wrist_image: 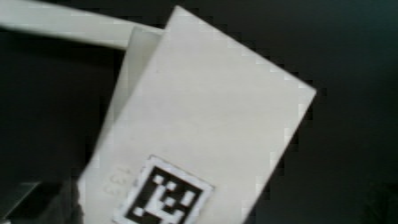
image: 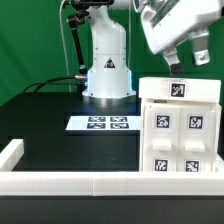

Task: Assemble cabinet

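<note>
The cabinet (image: 180, 135) is a large white box at the exterior view's right, standing on the black table. Its near face carries several black-and-white tags, and one more tag sits on its upper part (image: 178, 90). My gripper (image: 186, 62) hangs just above the cabinet's top, apart from it, with the fingers spread and nothing between them. In the wrist view a tilted white face of the cabinet (wrist_image: 214, 110) takes up the middle of the picture, with one tag (wrist_image: 169, 192) near the edge. My fingers do not show clearly there.
The marker board (image: 103, 123) lies flat in the middle of the table, in front of the robot base (image: 107, 70). A low white border rail (image: 70, 183) runs along the front edge and turns back at the exterior view's left (image: 10, 153).
</note>
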{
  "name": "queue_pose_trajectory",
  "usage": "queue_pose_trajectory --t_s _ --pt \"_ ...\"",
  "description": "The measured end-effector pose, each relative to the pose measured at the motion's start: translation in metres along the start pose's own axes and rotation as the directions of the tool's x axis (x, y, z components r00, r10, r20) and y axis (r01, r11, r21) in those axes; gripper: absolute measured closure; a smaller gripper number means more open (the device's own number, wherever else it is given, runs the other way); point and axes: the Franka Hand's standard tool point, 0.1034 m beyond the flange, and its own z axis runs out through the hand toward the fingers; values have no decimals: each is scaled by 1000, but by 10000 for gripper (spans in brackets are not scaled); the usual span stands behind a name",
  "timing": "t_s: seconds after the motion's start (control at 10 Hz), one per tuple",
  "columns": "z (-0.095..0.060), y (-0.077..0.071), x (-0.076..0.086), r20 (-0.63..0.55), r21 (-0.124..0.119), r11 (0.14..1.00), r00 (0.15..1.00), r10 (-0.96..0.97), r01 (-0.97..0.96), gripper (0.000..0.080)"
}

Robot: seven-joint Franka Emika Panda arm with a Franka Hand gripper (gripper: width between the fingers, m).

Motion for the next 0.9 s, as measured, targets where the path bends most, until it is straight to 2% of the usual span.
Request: queue_pose_trajectory --t_s 0.3,0.6,0.7,0.9 --pt "-4 -4 0 10 -5 937 937 -350 350 2" --pt "-3 -4 0 11 -4 848 848 -530 530 2" --pt "-3 -4 1 11 -4 800 800 -600 600 2" --pt "-3 -1 4 9 -24 570 570 -821 821 2"
